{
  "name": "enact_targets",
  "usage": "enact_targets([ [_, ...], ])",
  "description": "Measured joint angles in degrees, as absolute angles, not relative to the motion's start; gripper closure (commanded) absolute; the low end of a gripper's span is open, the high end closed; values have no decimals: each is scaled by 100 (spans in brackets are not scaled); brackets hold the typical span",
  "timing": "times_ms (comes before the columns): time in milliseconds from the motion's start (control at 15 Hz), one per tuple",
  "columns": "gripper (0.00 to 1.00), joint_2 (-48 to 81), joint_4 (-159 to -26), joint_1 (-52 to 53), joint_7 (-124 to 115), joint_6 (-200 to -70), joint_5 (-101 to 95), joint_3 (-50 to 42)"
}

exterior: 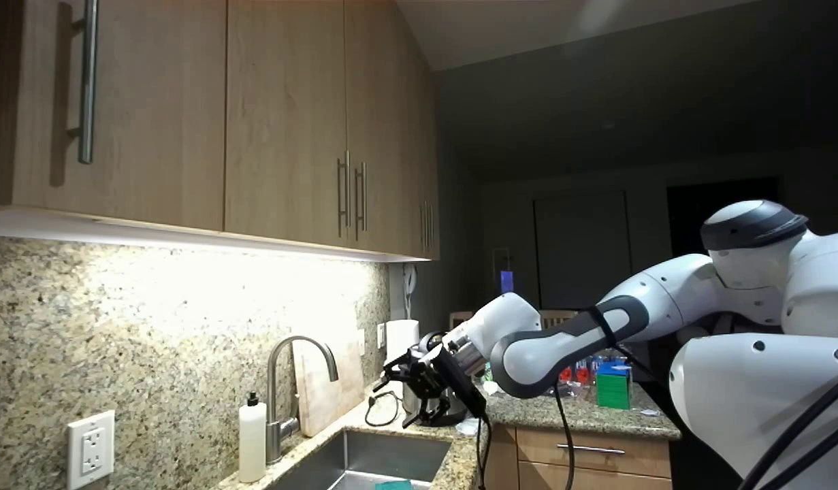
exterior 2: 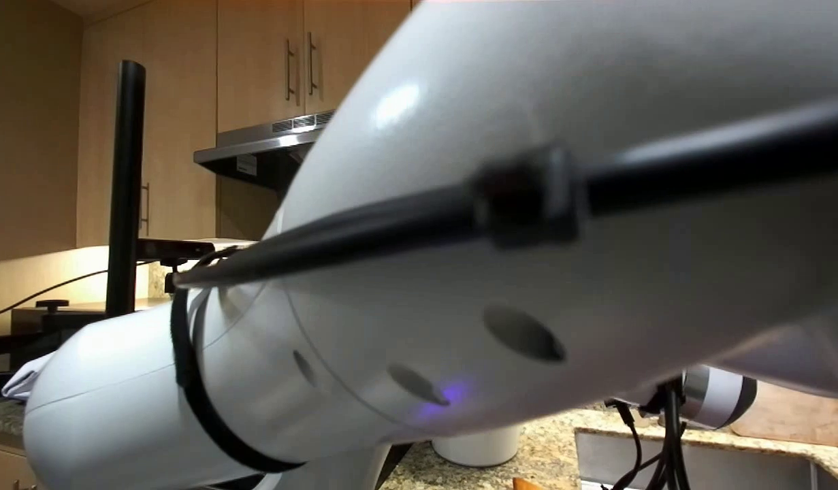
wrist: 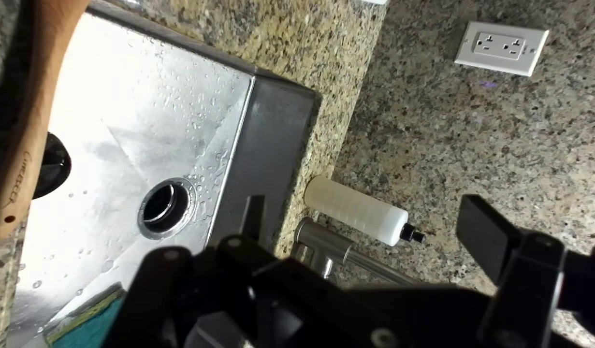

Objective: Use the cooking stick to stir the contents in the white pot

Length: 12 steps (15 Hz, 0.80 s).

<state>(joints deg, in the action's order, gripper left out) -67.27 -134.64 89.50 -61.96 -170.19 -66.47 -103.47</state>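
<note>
Speckled table [wrist: 297,43] is showing up top; far left, the cooking stick [wrist: 35,116] is looking light, stiff, best pinched mid-handle; end effector [wrist: 367,227] is gaping wide, empty.

- Bottle [wrist: 355,210] on the counter [wrist: 297,43], just beside the faucet [wrist: 325,240].
- Sponge [wrist: 92,321] in the sink [wrist: 147,101].
- Wrist view: cooking stick [wrist: 34,121] left of the drain [wrist: 166,208].
- Board [exterior: 330,398] behind the faucet, in an exterior view.

In an exterior view | pale wooden cabinets [exterior: 214,122] hung at ten o'clock | white light [exterior: 269,289] washed speckled beige granite backsplash [exterior: 173,361] at eight | dim grey wall [exterior: 595,180] stood at two
</note>
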Motion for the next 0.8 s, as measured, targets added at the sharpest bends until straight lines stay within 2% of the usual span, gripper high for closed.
enact_targets([
  [800, 0, -6989, -13443, 8901, -6073, -16926, -6635, -10289],
])
